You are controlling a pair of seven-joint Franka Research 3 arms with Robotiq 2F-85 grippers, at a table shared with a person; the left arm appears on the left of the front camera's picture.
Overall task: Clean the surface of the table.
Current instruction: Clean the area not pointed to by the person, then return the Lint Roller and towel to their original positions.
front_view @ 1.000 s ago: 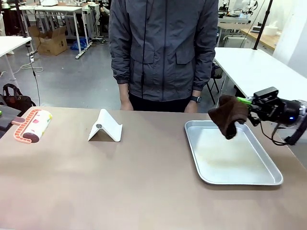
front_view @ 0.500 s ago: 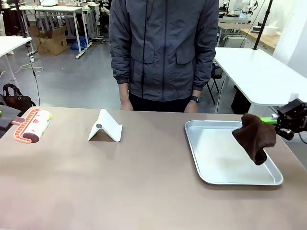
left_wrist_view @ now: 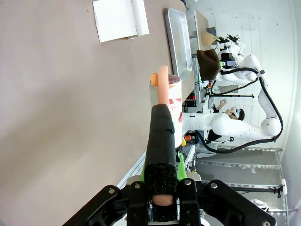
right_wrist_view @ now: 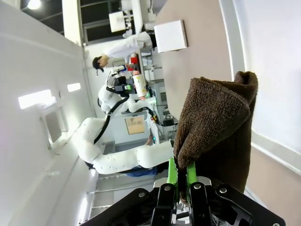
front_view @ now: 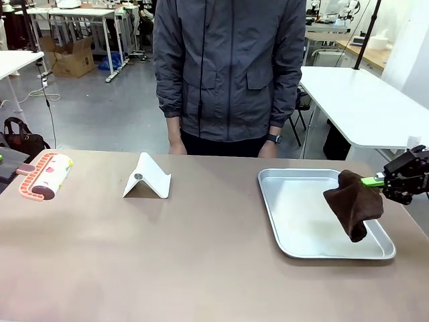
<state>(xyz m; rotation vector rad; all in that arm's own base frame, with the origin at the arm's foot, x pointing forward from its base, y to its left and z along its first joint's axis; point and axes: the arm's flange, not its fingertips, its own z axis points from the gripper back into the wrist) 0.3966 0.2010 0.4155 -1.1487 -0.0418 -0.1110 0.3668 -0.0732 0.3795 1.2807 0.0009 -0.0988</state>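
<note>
The brownish table [front_view: 201,255] spreads across the front view. At the right, my right gripper [front_view: 373,181] is shut on a dark brown cloth [front_view: 352,202], which hangs over the right side of a silver tray [front_view: 295,249]. In the right wrist view the cloth [right_wrist_view: 216,122] is pinched between the green pads of that gripper [right_wrist_view: 182,173]. At the far left lies a pink lint roller [front_view: 47,176]. The left wrist view shows my left gripper [left_wrist_view: 161,182] shut on the roller's handle, with the roller [left_wrist_view: 165,96] held above the table [left_wrist_view: 56,94].
A white folded stand [front_view: 147,178] sits left of centre on the table. A person in a dark grey jacket [front_view: 228,67] stands at the far edge with hands down. A white table [front_view: 362,100] stands behind at the right.
My right gripper carried the cloth from the tray's far edge to the right and lower, over the tray's right side. The lint roller and the stand stayed put.
</note>
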